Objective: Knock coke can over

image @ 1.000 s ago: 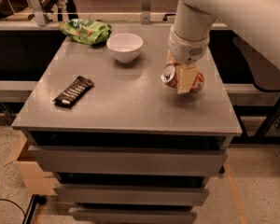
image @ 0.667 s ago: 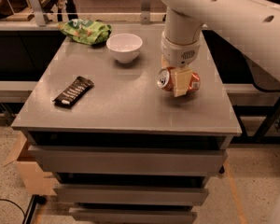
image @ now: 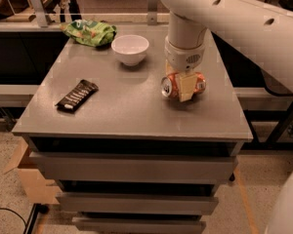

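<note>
Grey tabletop [image: 127,106] carries the coke can [image: 172,86] right of centre, lying on its side, silver top facing left. The gripper [image: 185,87] is opening across the can from above. Bare surface separates the can from the front edge, the white bowl [image: 130,49] and the snack wrapper [image: 77,95] at left.

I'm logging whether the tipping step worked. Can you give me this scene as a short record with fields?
coke can: lying on its side on the table, silver top facing left
pincer: down at the can, across its middle
table: grey top, drawers below
white bowl: upright, behind and left of the can, apart from it
snack bar wrapper: flat on the table's left part
green bag: far left corner
task state: the can looks knocked over
</note>
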You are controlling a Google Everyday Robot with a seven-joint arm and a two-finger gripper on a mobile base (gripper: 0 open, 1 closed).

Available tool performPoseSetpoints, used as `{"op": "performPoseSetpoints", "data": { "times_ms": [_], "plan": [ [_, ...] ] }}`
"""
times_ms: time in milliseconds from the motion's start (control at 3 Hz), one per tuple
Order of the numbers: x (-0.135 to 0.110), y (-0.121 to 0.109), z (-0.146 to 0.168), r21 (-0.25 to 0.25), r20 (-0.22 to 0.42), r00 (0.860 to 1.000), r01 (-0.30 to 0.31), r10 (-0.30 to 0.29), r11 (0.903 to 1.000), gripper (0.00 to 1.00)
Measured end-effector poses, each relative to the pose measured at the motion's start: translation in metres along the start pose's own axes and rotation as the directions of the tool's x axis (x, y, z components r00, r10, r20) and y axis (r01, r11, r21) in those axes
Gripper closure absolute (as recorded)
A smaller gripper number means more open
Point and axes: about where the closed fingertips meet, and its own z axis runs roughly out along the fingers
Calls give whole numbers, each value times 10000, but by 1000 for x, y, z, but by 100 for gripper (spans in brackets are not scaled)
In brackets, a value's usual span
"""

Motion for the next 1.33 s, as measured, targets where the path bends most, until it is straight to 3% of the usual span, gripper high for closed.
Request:
{"op": "performPoseSetpoints", "data": {
  "times_ms": [1000, 1333],
  "plan": [
    [-1, -4, 1, 194, 22, 10000, 4, -4, 9998, 12],
    [0, -6, 1, 275, 180, 9998, 4, -9, 9996, 0]
  ]
}}
